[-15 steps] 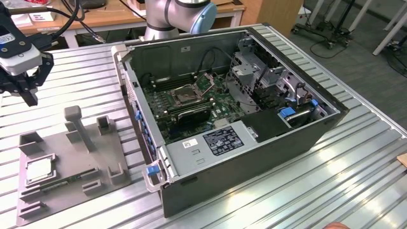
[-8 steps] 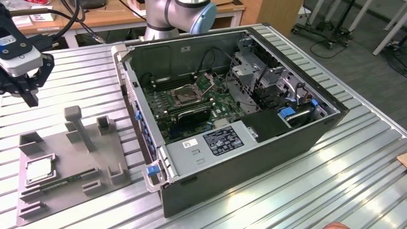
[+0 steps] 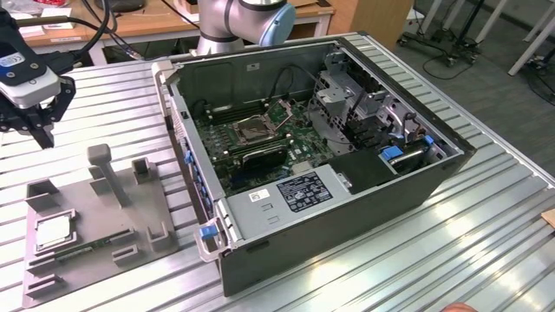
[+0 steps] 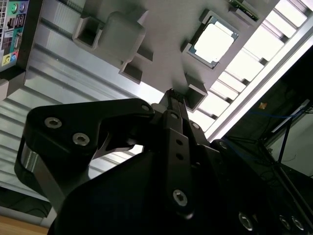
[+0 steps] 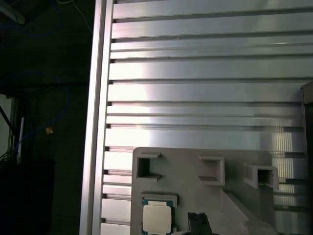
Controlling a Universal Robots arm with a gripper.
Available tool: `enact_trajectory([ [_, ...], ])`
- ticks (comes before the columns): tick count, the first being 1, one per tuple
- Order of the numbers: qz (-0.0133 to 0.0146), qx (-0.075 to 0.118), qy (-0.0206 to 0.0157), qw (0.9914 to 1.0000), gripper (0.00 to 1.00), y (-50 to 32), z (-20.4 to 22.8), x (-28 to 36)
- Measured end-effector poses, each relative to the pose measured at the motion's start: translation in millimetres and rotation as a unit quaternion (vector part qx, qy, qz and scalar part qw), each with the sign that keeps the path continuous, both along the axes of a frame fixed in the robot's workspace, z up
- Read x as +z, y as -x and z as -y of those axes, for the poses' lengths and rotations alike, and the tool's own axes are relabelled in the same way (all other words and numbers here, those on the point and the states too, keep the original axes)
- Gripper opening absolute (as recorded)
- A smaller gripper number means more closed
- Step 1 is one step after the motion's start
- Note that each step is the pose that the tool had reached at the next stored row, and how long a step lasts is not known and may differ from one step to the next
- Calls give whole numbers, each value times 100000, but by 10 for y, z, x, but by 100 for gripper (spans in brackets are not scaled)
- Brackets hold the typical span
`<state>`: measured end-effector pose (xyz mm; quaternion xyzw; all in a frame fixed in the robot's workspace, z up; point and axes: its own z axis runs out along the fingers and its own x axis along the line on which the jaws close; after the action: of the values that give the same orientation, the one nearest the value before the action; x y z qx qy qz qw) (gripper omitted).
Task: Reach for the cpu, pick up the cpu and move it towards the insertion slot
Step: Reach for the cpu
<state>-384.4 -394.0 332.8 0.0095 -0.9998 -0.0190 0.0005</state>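
My black two-finger gripper [image 3: 43,138] hangs with its fingers pressed together, holding nothing, near the grey moulded fixture plate [image 3: 130,224]. The small square silver-topped cpu [image 4: 212,41] lies flat in a recess of that plate, apart from the fingertips. I judge it light, stiff, slick on top and fragile underneath, best pinched by opposite edges.

Glossy metal cpu [image 4: 213,39]; matt plastic holder [image 4: 164,29]
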Motion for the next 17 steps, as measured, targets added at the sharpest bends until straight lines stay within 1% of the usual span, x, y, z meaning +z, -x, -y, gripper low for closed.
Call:
enact_trajectory([
  [2,10,1,-5,100000,10,0,0,-13],
  [17,12,1,-7,100000,10,21,0,-23],
])
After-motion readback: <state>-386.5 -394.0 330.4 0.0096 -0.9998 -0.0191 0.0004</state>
